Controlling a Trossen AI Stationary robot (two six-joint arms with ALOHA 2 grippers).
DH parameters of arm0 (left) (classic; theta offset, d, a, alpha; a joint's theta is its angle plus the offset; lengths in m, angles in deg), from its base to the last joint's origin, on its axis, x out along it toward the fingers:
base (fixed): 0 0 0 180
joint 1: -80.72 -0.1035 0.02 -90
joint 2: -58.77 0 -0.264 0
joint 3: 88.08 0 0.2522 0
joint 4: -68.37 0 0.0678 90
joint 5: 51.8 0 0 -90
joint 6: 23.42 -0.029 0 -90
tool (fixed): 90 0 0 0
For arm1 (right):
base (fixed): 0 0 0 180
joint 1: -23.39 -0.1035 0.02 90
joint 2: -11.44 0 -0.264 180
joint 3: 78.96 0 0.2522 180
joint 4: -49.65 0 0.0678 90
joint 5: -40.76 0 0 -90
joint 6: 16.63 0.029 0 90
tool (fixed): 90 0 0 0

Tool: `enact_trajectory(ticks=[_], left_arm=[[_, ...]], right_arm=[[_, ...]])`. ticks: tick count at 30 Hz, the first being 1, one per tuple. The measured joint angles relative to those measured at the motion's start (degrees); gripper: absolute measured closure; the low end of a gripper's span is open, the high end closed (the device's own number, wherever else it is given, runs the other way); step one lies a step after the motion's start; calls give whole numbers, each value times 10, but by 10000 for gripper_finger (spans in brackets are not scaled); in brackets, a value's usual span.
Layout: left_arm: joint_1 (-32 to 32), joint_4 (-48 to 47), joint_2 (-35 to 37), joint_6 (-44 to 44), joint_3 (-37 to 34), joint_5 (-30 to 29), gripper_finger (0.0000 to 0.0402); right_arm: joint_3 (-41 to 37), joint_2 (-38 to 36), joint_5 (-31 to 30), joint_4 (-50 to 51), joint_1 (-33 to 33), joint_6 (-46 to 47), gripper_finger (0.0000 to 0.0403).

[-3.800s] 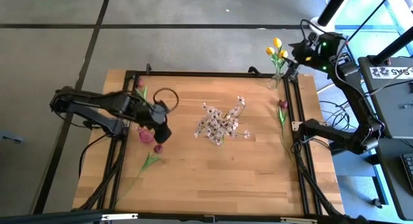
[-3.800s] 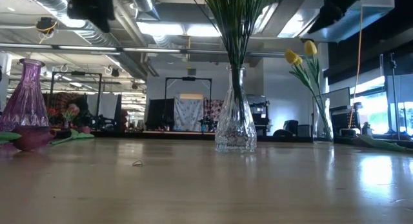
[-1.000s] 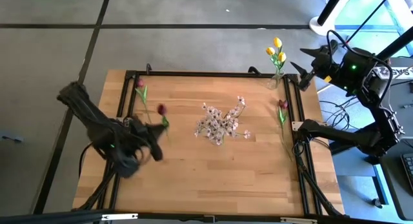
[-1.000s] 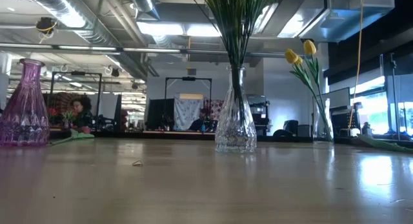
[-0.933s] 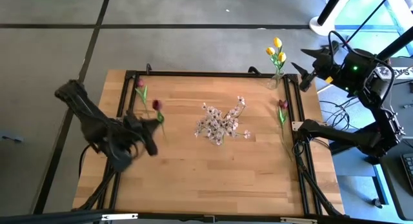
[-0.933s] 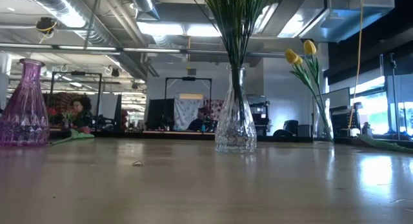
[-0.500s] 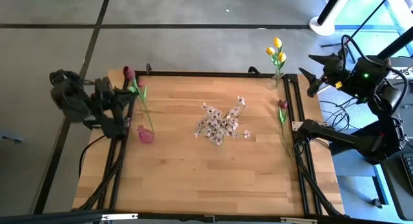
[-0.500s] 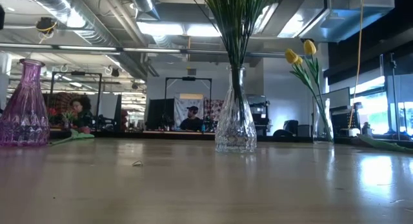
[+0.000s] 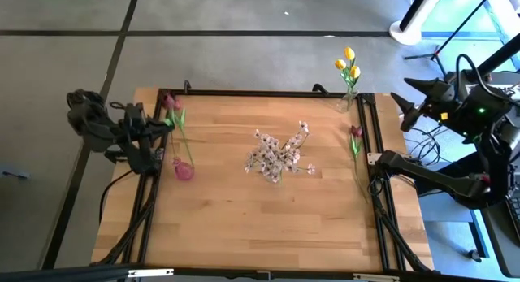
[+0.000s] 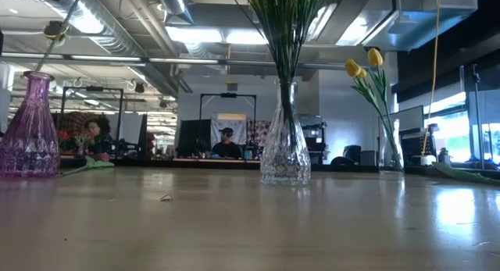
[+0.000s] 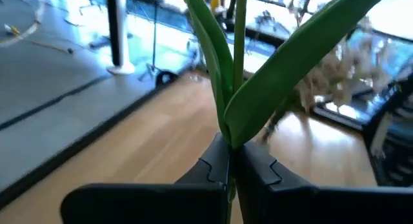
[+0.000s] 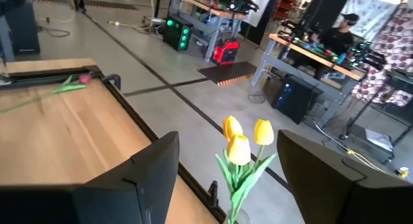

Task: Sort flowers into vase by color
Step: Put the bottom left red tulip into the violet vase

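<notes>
Yellow tulips [image 9: 348, 64] already stand in their vase, pale sprays [image 9: 279, 154] in the middle one. Left jaws [image 9: 154, 127] pinch a dark tulip [image 9: 170, 102] above the purple vase [image 9: 184, 169]; another [image 9: 355, 132] lies on the surface [image 9: 268, 217]. Right jaws [image 9: 411, 103] hang spread, off the edge.

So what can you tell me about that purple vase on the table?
The purple vase is see-through, pink-purple, glass by its look, with cut facets, a narrow neck and a wide base. It stands upright near the table's left edge. From above it shows as a pink spot with a green stem rising slantwise from about there to a dark red tulip. The left gripper is shut on another tulip's stem. Whether the stem's end is inside the vase cannot be told.
</notes>
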Motion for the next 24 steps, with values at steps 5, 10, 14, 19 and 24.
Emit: enact_trajectory(ticks=[5,10,14,19,24], left_arm=[[0,0,12,17,-47,-2,396],[0,13,12,23,-76,7,396],[0,20,12,45,-81,58,391],[0,15,12,51,-81,88,378],[0,-5,12,72,-81,104,370]], right_arm=[[0,-9,-18,0,0,10,142],[0,-7,-18,-1,0,11,142],[0,-7,-13,0,0,14,142],[0,-7,-14,-1,0,17,142],[0,-7,-14,-1,0,17,142]])
